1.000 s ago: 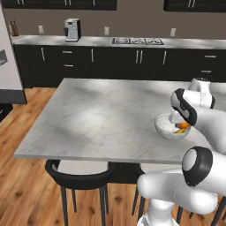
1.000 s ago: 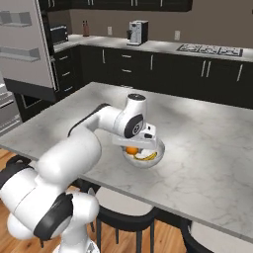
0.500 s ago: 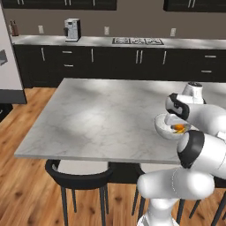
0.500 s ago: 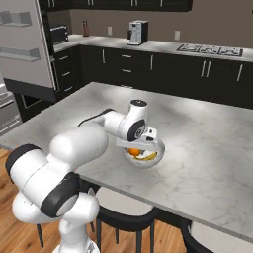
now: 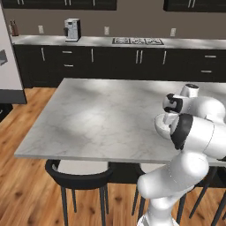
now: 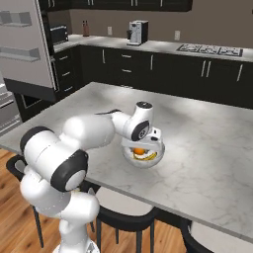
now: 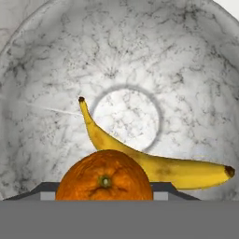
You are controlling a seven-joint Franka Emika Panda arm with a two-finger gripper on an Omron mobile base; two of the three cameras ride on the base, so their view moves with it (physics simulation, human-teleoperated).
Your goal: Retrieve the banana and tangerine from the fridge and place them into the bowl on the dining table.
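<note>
The white marbled bowl (image 6: 160, 148) stands on the dining table (image 6: 207, 133) near its front edge, partly behind my arm in the left base view (image 5: 160, 128). The banana (image 7: 177, 170) lies across the bowl's bottom (image 7: 116, 46). Just over it is the tangerine (image 7: 105, 177), and my gripper (image 7: 105, 190) is shut on the fruit, a fingertip at each side. From the right base view the gripper (image 6: 142, 147) reaches down into the bowl, with the tangerine (image 6: 140, 150) and banana (image 6: 149, 157) showing under it. The fridge (image 6: 20, 54) stands at far left.
Dark round-backed chairs (image 5: 81, 170) are tucked under the table's near edge (image 6: 128, 220). A dark counter with a coffee machine (image 5: 72, 29) and a cooktop (image 5: 137, 41) runs along the back wall. Wooden floor lies to the left of the table.
My arm's elbow and upper links have swung forward and outward while the hand stayed at the bowl. Banana and tangerine remain in the bowl.
</note>
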